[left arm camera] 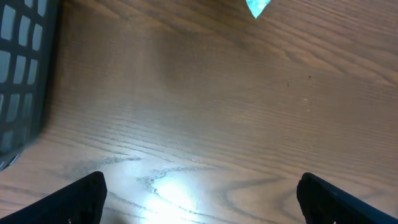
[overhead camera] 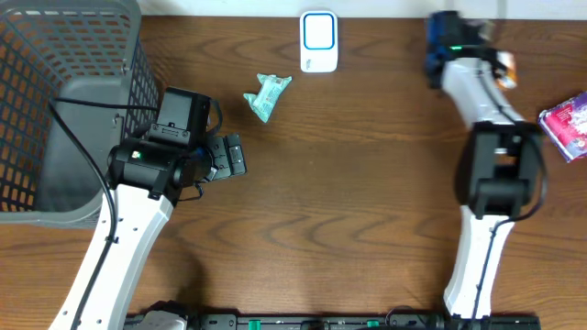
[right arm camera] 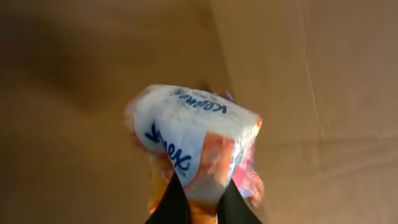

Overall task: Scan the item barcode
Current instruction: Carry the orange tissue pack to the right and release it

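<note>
Pinching Kleenex pack point(right arm camera: 193, 140) end, right gripper point(right arm camera: 200, 196) clenched; likely soft, light, slippery film; left gripper point(overhead camera: 231, 156) released, 9 o'clock.

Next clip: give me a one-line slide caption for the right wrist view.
Right gripper shut on a white-and-orange Kleenex tissue pack, with a plain brown backdrop behind it.

We observe the left arm point(overhead camera: 128, 238) angled forward, the left gripper point(left arm camera: 200, 202) with jaws spread wide. The right arm point(overhead camera: 486, 238) reaches far forward, and the right gripper point(right arm camera: 202, 208) is clamped on a tissue pack point(right arm camera: 193, 134).
</note>
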Controlling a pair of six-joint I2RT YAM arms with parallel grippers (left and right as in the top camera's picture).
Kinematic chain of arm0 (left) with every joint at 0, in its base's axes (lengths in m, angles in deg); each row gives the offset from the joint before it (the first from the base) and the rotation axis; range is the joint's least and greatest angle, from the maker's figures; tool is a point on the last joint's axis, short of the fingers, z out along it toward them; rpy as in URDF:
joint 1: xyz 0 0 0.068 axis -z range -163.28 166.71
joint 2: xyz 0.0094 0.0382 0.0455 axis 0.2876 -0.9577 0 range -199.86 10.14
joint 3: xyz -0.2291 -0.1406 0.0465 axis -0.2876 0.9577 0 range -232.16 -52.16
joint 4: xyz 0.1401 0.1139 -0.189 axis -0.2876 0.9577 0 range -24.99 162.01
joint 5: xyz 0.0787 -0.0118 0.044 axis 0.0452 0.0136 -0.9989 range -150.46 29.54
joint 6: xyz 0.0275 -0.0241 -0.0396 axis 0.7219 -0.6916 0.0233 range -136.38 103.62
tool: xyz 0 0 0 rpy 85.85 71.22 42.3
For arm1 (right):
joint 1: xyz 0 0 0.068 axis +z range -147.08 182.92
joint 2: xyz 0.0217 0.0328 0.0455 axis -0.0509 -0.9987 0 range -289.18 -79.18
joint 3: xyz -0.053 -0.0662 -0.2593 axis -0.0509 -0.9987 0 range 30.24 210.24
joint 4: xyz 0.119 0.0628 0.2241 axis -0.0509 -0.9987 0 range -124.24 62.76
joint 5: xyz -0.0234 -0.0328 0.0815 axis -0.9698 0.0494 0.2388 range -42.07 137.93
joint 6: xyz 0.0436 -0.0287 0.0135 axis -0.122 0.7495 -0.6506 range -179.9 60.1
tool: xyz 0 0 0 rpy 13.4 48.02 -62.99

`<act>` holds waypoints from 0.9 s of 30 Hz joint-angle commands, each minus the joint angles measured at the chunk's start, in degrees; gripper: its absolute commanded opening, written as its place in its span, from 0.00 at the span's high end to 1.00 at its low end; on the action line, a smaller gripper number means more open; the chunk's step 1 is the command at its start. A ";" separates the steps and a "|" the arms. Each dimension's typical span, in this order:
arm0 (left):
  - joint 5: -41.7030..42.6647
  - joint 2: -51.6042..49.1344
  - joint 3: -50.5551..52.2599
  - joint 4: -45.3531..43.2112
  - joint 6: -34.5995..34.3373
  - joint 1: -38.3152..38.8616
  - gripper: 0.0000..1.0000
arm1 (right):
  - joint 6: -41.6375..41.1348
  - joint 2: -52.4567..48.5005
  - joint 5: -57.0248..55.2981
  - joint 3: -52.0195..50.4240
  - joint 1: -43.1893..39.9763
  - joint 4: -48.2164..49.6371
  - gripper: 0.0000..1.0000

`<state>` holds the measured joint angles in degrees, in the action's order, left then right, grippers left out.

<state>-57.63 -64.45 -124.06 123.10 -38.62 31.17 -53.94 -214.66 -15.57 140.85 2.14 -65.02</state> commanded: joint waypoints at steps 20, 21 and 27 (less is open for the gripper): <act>-0.35 -0.11 0.07 0.15 0.50 -0.02 0.02 | -13.20 7.04 30.64 0.28 -5.95 -8.07 0.01; -0.35 -0.11 0.07 0.15 0.50 -0.02 0.02 | -13.20 8.04 32.61 0.28 -4.55 -7.82 0.01; -0.35 -0.11 0.04 0.15 0.50 -0.02 0.02 | -13.20 11.13 67.54 0.28 4.07 -7.61 0.01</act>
<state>-57.63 -64.45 -124.06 123.12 -38.62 31.17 -66.05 -206.27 26.59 140.85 1.38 -72.57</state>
